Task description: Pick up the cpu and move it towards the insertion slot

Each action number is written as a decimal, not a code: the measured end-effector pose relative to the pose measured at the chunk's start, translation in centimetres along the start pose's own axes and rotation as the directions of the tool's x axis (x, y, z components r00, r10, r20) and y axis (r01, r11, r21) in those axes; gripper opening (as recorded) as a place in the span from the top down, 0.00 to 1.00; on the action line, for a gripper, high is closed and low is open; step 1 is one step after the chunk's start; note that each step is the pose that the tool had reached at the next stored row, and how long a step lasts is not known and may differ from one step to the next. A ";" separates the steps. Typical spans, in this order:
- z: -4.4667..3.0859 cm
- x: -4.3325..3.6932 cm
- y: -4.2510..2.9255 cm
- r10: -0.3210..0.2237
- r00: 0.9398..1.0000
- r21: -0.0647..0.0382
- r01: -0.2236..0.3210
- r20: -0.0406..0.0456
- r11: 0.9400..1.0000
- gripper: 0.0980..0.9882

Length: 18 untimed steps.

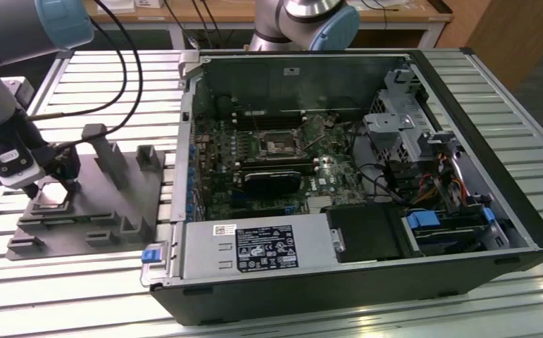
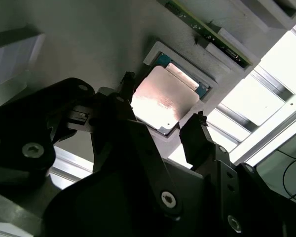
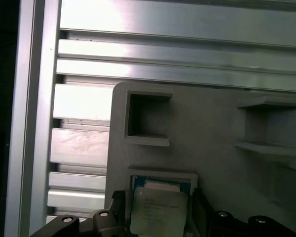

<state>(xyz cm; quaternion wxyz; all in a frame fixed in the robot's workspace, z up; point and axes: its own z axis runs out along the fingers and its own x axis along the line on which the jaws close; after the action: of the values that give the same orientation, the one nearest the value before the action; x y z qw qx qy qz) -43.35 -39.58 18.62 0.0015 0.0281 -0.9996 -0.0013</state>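
Gripper (image 2: 164, 98) is held, fingers (image 2: 200, 132) parted, astride the cpu (image 2: 158, 106), which lies flat in a recess of the grey tray (image 1: 88, 211). Even closure on opposite chip edges is advised, for a level lift.

Cpu (image 2: 160, 101): 1. Insertion slot (image 1: 279, 146): 1. Gripper (image 2: 163, 98): 1, fingers (image 2: 195, 136): 2. Tray (image 1: 93, 225): 1. Computer case (image 1: 252, 296): 1. Motherboard (image 1: 332, 172): 1. Table (image 1: 496, 77): 1.

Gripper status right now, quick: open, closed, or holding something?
Gripper: open, its fingers straddling the small flat silvery square cpu, not clamping it.
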 end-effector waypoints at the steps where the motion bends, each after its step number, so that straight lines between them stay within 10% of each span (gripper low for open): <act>1: 0.06 0.00 0.00 0.000 1.000 0.000 0.000 0.000 1.000 0.38; 18: -0.41 0.13 -0.23 0.010 1.000 0.003 -0.010 0.001 1.000 0.38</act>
<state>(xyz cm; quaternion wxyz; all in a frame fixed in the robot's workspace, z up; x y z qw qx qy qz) -43.46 -39.81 19.04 0.0009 0.0230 -0.9997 0.0003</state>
